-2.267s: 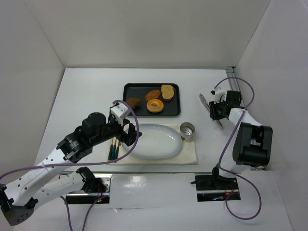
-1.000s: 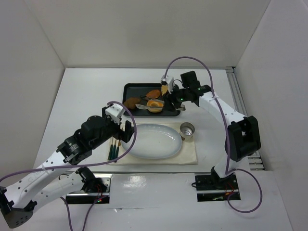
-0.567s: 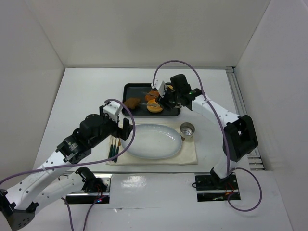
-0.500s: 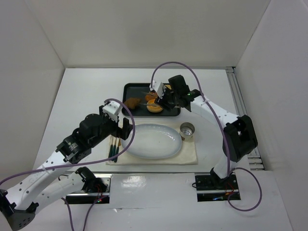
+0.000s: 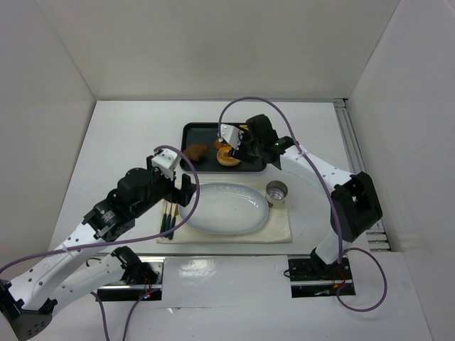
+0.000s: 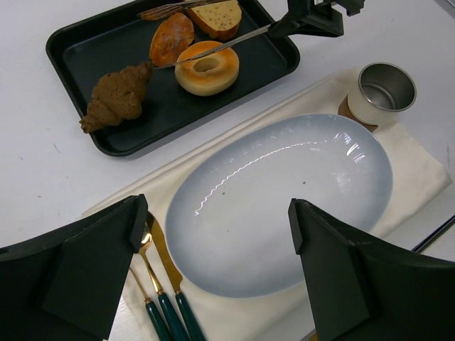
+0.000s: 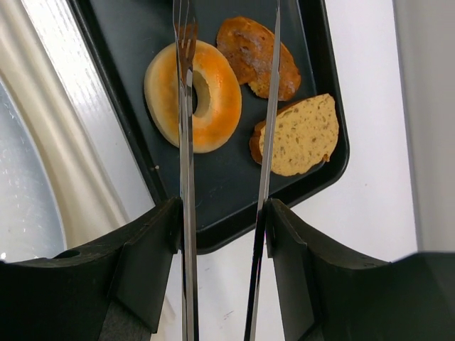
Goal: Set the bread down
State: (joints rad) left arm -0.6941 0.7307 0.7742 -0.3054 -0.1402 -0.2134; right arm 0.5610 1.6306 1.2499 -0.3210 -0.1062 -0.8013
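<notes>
The bread, a dark brown lumpy croissant, lies at the left end of the black tray; it is out of the right wrist view. My right gripper is part open, holding metal tongs, whose two blades run apart, one over the doughnut, the other over the orange-brown bun. One blade tip ends just right of the bread in the left wrist view, without touching it. My left gripper hangs open over the left part of the oval plate, with nothing between its fingers.
On the tray also lie a doughnut, an orange-brown bun and a tan bread slice. A metal cup stands right of the plate on the cream mat. Gold and green cutlery lies left of the plate.
The right arm swung in from the right rail and carried the tongs leftward across the tray, over the doughnut toward the bread. The left arm has barely shifted.
</notes>
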